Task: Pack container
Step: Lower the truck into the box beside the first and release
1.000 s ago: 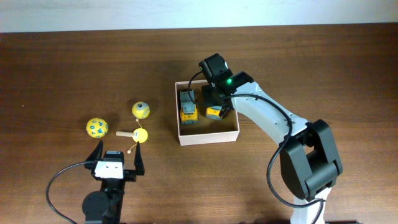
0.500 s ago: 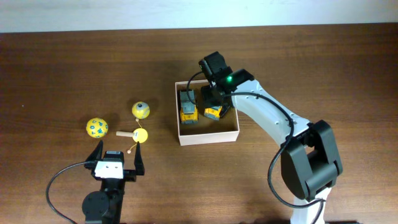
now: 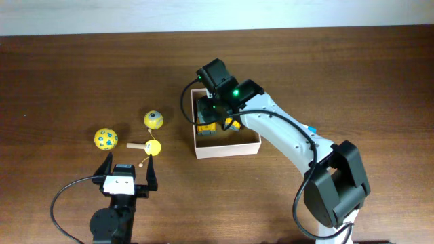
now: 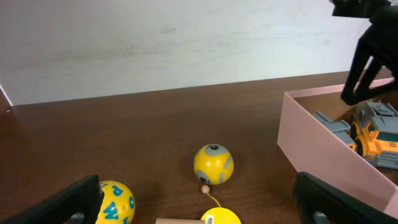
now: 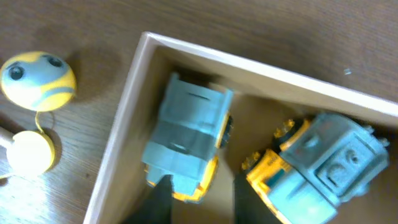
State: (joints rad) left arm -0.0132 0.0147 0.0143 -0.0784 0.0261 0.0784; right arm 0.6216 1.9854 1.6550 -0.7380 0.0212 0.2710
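1. Container (image 3: 227, 150): square, shallow white box with a tan inside. It sits on the counter (image 3: 339, 68) right of centre, open side up.
2. Packed so far: two toy trucks, both yellow with grey bodies. The left truck (image 5: 186, 134) lies along the left wall. The right truck (image 5: 323, 165) is just beside it, toward the middle of the box. Both look to be resting on the box floor.
3. Not yet packed, all on the counter left of the box:
   - a yellow ball with blue markings (image 3: 105, 139), farthest left;
   - a yellow-and-grey ball (image 4: 213, 164), nearest the box;
   - a small yellow disc on a wooden peg (image 3: 154, 146). A thin cord joins it to a small wooden bead beside the yellow-and-grey ball.
4. Right claw (image 5: 199, 193): over the left part of the box, above the near end of the left truck. The fingers are blurred with a narrow gap between them. They hang free above the truck.
5. Left claw (image 3: 129, 166): fingers spread wide, empty, raised above the counter just short of the loose toys.
6. Judgement: roughly halfway. The trucks are in and the yellow toys remain. The left claw is nearer to them.
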